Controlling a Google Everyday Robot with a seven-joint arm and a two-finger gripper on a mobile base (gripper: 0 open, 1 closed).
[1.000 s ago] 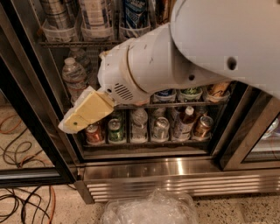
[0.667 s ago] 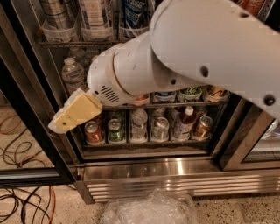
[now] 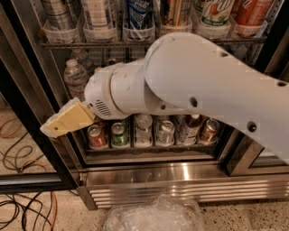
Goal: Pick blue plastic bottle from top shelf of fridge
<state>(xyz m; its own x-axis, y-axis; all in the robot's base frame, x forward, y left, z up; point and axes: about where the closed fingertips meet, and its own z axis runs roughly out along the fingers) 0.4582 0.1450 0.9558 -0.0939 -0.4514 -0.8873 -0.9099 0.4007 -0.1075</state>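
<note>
Camera view: my fingers, the cream-coloured pair, stood wide open, with nothing held between them. My gripper pointed down and to the left, its tip in front of the black frame at the left side of the fridge, about level with the lowest rack. Behind the fingers, my white wrist and broad arm crossed in front of the racks and hid most of the middle one. Just above the wrist stood a small clear water bottle.

The blue plastic bottle stood well above and apart from my gripper, upright on the top shelf, second from the left in the row of clear trays, its upper part cut off by the edge of the view. Beside it on the right stood a container with a dark blue label.

Under my arm a row of soda cans lined the lowest rack. On the floor lay loose cables to the left and a heap of crumpled clear plastic before the ribbed steel base.
</note>
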